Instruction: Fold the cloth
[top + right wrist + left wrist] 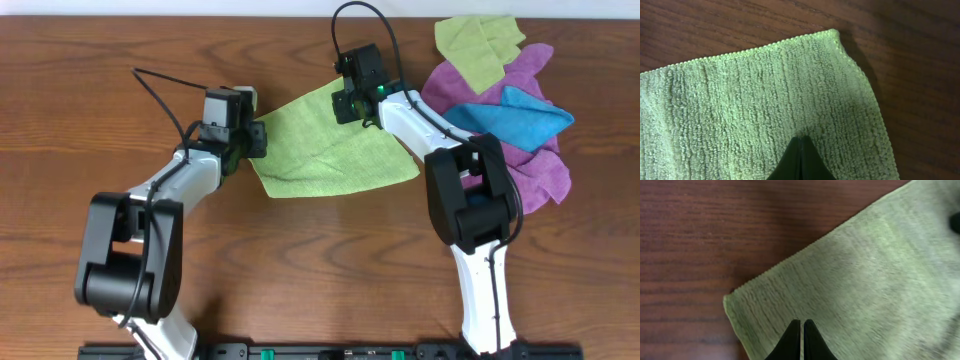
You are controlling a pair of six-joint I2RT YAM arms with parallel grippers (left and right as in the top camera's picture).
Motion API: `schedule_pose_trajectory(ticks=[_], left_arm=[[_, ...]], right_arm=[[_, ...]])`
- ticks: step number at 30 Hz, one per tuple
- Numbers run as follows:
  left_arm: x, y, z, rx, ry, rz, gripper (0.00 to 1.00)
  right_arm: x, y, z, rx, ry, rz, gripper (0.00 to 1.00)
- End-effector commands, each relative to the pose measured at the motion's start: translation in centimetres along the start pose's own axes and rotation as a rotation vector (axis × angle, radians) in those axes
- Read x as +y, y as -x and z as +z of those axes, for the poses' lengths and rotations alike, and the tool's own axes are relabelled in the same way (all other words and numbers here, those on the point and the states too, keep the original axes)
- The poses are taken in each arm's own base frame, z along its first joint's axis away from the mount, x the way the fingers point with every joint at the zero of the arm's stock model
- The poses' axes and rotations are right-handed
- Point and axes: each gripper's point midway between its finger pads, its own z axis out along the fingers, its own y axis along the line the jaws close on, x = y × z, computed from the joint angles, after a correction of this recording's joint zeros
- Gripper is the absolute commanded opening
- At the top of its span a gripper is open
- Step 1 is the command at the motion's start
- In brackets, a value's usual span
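Wood-grain table (300,270) lies under everything, with a pile (505,110) of other cloths at its far right. Your cloth (330,150) lies spread mid-table between the arms. The left gripper (257,140) is on its left corner and the right gripper (347,100) on its far corner. Both sets of jaws are pressed together, apparently pinching fabric. Holding two adjacent corners should let you carry that edge over for the fold.
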Motion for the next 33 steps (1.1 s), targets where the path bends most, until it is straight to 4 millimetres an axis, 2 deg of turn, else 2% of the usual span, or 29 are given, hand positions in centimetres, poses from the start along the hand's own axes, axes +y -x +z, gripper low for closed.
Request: schedule_pose_trajectory(ticks=[1,13,18,23,29,33], left_arm=[[0.9,-0.4,1.2,0.011,0.039,0.032,0.06],[1.7,-1.9,3.8,0.030,0.046,0.055,0.05],[2.5,-1.6,5.3,-0.008,0.075,0.111,0.06],[4.2,1.3,5.8,-0.143,0.154,0.154,0.06],[6.2,5.8,4.6,-0.327,0.201,0.135,0.06],[6.2,7.5,4.0,-0.385,0.201,0.134,0.06]], right_arm=[[0.3,-1.9,1.2,0.058,0.022,0.013,0.01],[0.4,-2.4,1.1,0.076,0.028,0.014,0.01],[0.3,-3.0,0.9,0.106,0.023,0.016,0.01],[0.7,-3.1,0.0,0.121,0.024,0.012,0.01],[1.4,-2.0,-1.3,0.090,0.031,0.002,0.01],[1.3,-1.3,-1.8,0.069,0.023,0.000,0.01]])
